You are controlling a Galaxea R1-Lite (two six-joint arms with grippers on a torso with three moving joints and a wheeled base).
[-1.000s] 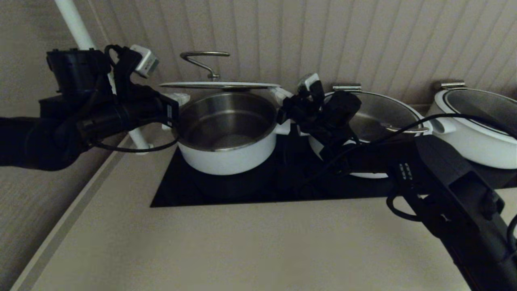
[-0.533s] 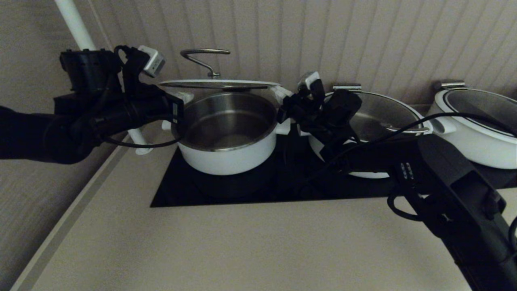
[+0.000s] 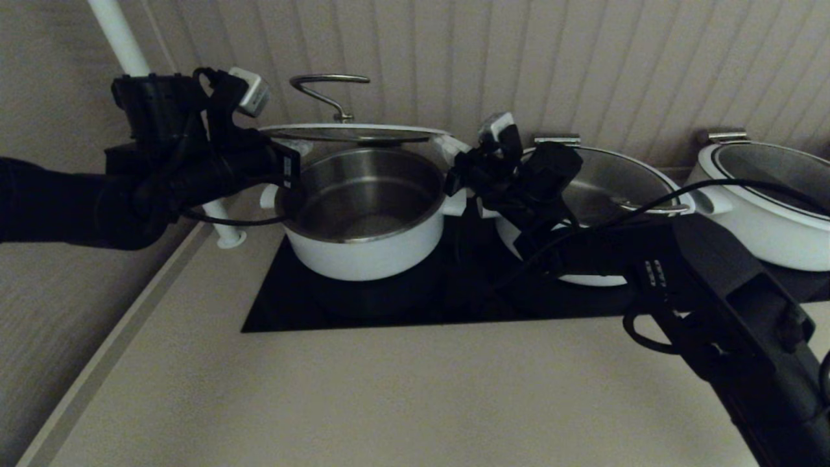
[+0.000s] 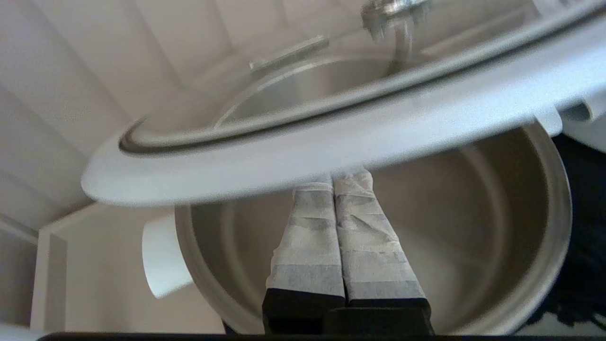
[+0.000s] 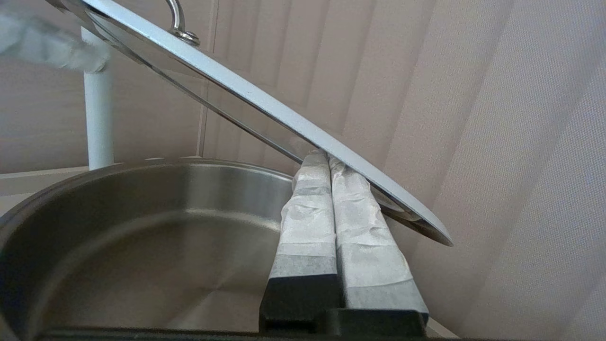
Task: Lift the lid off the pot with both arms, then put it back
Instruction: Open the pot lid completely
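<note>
Glass lid (image 3: 353, 133): tilted, raised clear above open white pot (image 3: 363, 214) on black cooktop (image 3: 454, 292). Left claw (image 3: 295, 150), right claw (image 3: 452, 148): fingers together, propping its opposite rims from beneath.

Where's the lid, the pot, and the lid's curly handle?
lid (image 3: 353, 133), head view, on its white rim.
pot (image 3: 363, 253), head view, on its white outer wall.
wire handle (image 3: 327, 79), head view, on its top arch.

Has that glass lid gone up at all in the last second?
Yes. The lid, propped from below by the shut left pincer and right pincer, has risen slightly: its gap above the pot rim has widened.
</note>
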